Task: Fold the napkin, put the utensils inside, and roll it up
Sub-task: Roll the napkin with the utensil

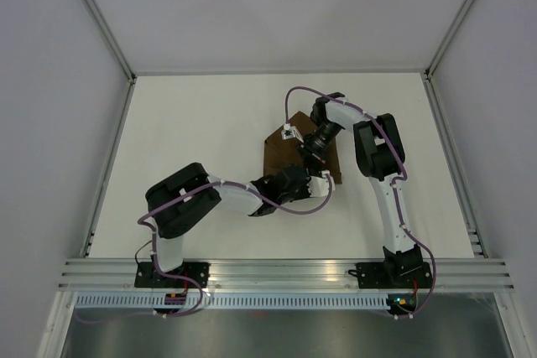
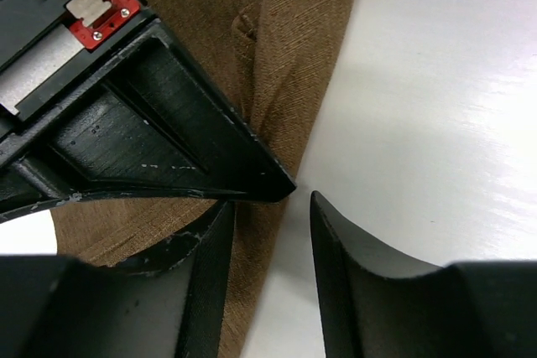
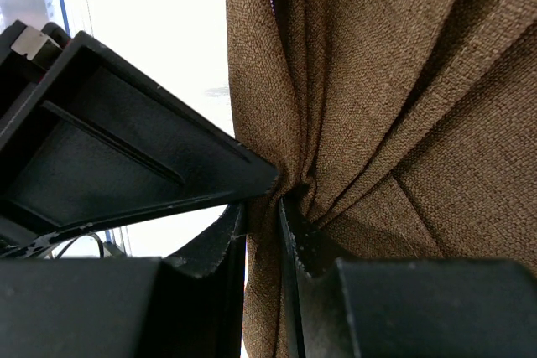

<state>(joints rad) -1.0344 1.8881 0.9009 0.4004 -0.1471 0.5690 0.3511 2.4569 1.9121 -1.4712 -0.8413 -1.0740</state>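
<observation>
Pinching bunched napkin [image 3: 377, 81] for the fold, the right jaws clamp it; left jaws, half open, straddle its edge.

The napkin [image 3: 377, 81] was seen to be a coarse, plainly woven brown cloth, matt and slightly slubby, and creased where it was gathered. The left gripper [image 2: 273, 203] was made of matt black plastic, finely ridged and scuffed pale along its edges. The table [image 2: 436, 81] was white, smooth and softly glossy. The near rail [image 1: 285, 272] was of bare, ribbed silvery metal.
</observation>
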